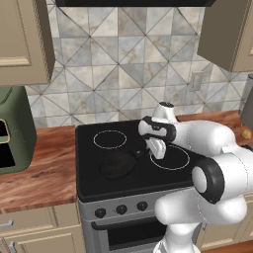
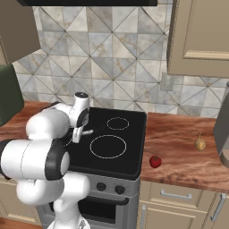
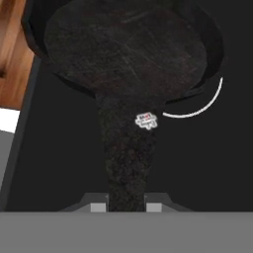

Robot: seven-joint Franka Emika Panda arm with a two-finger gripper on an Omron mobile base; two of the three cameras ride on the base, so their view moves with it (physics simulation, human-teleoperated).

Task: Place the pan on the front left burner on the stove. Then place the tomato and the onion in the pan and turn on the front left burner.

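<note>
Hand view gives us the clearest read: our claw (image 3: 126, 207) is pinched on the pan's handle, the two tips pressed against its near end, and the pan (image 3: 129, 47) lies straight ahead of the claw, its long axis running from the tips out through the handle to the bowl. A white arc of the front left burner (image 3: 200, 106) peeks out just beyond the bowl's edge, to one side of the handle, so we judge the pan sits over the ring but slightly off centre. In the left base view the pan (image 1: 117, 163) is held just above the stove (image 1: 89, 185) forward and left of the claw (image 1: 157, 147). The tomato (image 2: 155, 161) and onion (image 2: 200, 143) lie on the counter well to the claw's right, the tomato nearer.
</note>
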